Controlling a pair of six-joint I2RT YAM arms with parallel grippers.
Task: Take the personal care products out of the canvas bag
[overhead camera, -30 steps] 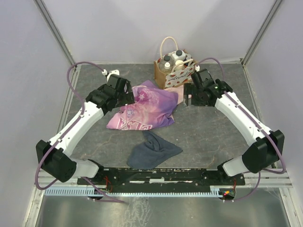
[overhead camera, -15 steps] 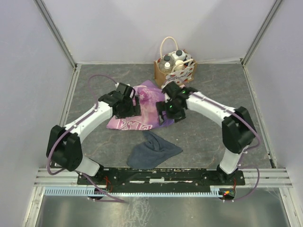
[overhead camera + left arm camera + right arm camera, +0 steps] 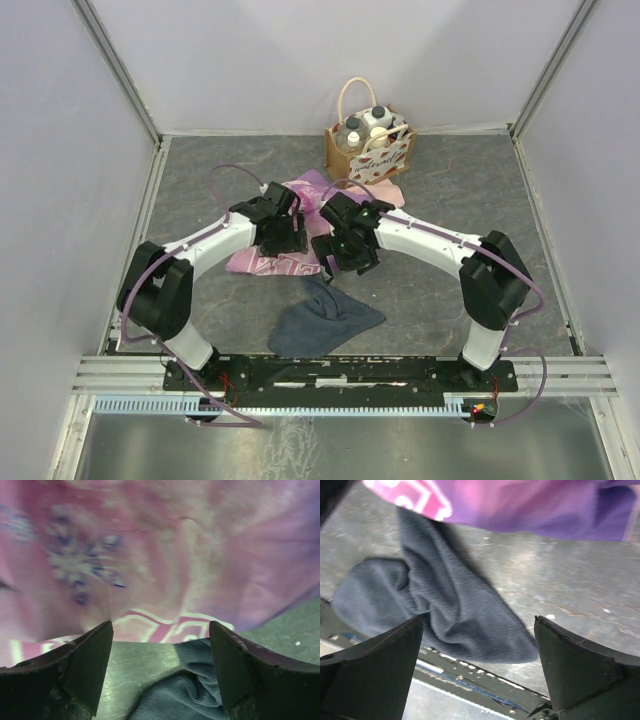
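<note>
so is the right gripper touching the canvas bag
Apart. The top view shows the right gripper over the pink-purple garment, with a plain gap to the canvas bag standing further back.

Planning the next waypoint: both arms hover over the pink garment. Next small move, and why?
Probably swing the right gripper toward the canvas bag: it is open, empty and faces the grey-blue cloth, while the bottles sit in the bag.
</note>
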